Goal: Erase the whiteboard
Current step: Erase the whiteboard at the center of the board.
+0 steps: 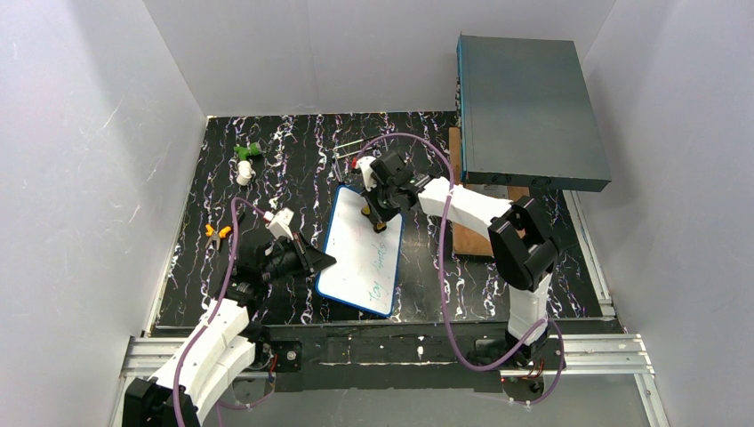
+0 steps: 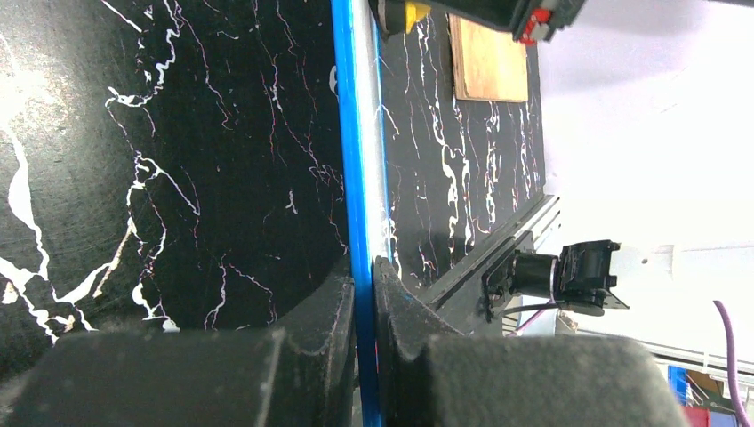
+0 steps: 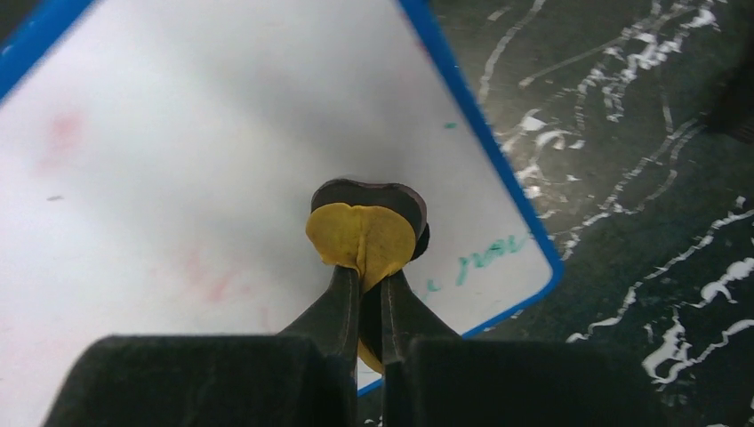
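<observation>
Black marbled tabletop [image 1: 267,178], walled in white, has the whiteboard [image 1: 360,253] held up off it near its middle, between the two arms, one short end toward the bases.

The board's blue frame [image 2: 360,178] runs straight into the left gripper [image 2: 364,267], whose jaws are pinched onto that edge and appear to pin the board in place. In the overhead view the same gripper [image 1: 320,262] sits at the board's left long side.

The right gripper [image 3: 372,285] is clamped on a small yellow eraser pad [image 3: 360,236] with a dark backing and holds it on or just above the white surface [image 3: 178,133], toward the far end of the board. I cannot tell whether the pad is actually touching.

Green writing [image 1: 381,267] runs down the right half toward the near end, and faint red smudges [image 3: 209,280] show on the board near the pad, so the wiping looks underway but far from finished.

The next move likely calls for dragging the pad along the green lettering [image 3: 485,253] with steady downward pressure while the left arm braces the frame.

Well off to the right sits a grey box [image 1: 529,107] on a wooden block [image 1: 467,231].
</observation>
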`<state>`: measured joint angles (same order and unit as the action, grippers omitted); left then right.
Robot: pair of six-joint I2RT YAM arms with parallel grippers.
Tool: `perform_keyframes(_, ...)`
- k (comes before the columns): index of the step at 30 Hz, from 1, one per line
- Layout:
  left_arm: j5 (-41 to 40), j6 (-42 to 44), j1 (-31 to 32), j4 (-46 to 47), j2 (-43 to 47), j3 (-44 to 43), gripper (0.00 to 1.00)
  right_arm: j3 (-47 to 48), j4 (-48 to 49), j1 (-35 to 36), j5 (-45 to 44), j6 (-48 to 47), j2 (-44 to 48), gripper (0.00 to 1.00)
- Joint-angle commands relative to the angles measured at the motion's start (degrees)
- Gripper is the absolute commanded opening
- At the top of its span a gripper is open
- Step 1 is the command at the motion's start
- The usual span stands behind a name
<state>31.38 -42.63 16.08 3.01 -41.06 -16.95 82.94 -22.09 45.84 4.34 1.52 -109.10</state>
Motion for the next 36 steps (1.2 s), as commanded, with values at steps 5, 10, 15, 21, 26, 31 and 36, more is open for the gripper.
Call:
perform_keyframes(5, 5.03, 3.25, 0.85, 3.94, 0.10, -0.53, 0.00, 2.57, 0.07, -3.04, -6.94, -1.17, -6.31, 0.01)
perform_keyframes(10, 5.23, 3.34, 0.85, 4.02, 0.06, -0.58, 0.00, 5.31, -1.59, -2.98, -4.92, -1.35, -7.86, 0.01)
perform_keyframes(15, 5.81, 3.22, 0.82, 4.68, -0.95, -0.79, 0.00, 9.98, -3.89, -2.48, -4.77, -1.34, -8.59, 0.01)
perform_keyframes(21, 6.07, 3.45, 0.88, 4.55, -1.69, -1.15, 0.00, 13.88, -5.60, -1.11, -2.15, -1.23, -9.07, 0.01)
perform_keyframes(26, 6.23, 3.55, 0.83, 4.29, -1.84, -1.24, 0.00, 17.10, -6.89, -0.15, -1.62, -1.08, -9.47, 0.01)
perform_keyframes(31, 6.16, 3.60, 0.84, 4.03, -1.64, -1.20, 0.00, 20.90, -8.41, 0.12, -1.64, -1.04, -10.72, 0.01)
perform_keyframes(36, 6.08, 3.55, 0.87, 3.89, -1.64, -1.09, 0.00, 21.70, -8.75, 0.06, -3.94, -1.33, -12.55, 0.01)
